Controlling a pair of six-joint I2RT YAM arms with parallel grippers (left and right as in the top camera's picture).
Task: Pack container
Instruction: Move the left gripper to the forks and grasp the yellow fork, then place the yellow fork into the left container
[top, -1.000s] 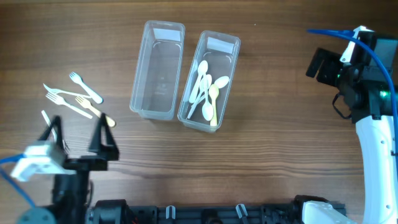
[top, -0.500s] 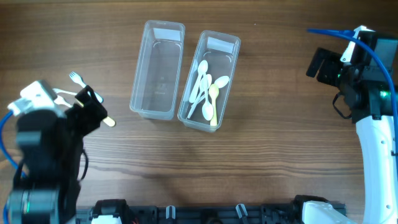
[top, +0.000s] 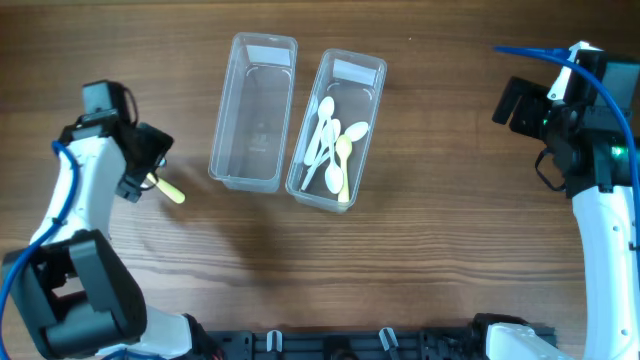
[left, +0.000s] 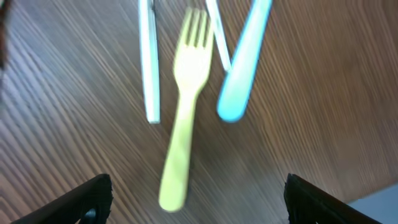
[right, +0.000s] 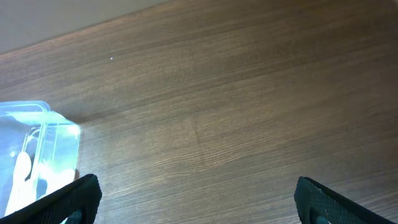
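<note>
Two clear plastic containers stand side by side at the table's middle: the left one (top: 254, 110) is empty, the right one (top: 338, 128) holds several white and yellow spoons (top: 332, 145). My left gripper (top: 148, 160) is open and hangs over the forks at the left; only a yellow fork handle (top: 170, 191) shows beside it. In the left wrist view the yellow fork (left: 184, 106) lies between my open fingers (left: 196, 202), with a white fork (left: 148, 62) and a pale blue handle (left: 242, 62) beside it. My right gripper (top: 520, 105) is open and empty at the far right.
The right wrist view shows bare wood and a corner of the spoon container (right: 37, 155). The left arm's base and cable (top: 70, 290) occupy the lower left corner.
My left arm has come down over the forks at the left, covering most of them. The right arm has not moved.
</note>
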